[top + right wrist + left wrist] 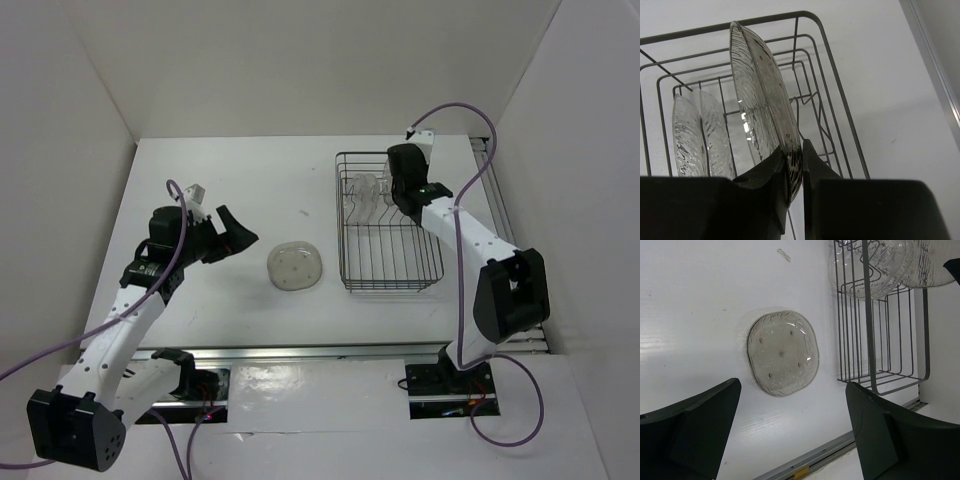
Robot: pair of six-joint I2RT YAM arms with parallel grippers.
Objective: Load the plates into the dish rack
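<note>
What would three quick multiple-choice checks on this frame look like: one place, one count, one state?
1. Where is the speckled plate?
A. standing in the rack
B. flat on the table, left of the dish rack
C. in the left gripper

2. How many plates lie on the table?
A. one
B. two
C. three

3. The right gripper is:
A. open and empty
B. out of view
C. shut on a tinted plate

Key:
1 B: the top view shows it lying flat beside the rack, and the left gripper is open, holding nothing.
2 A: only the speckled plate is on the table.
3 C: the right wrist view shows the fingers pinching the plate's edge over the rack.
</note>
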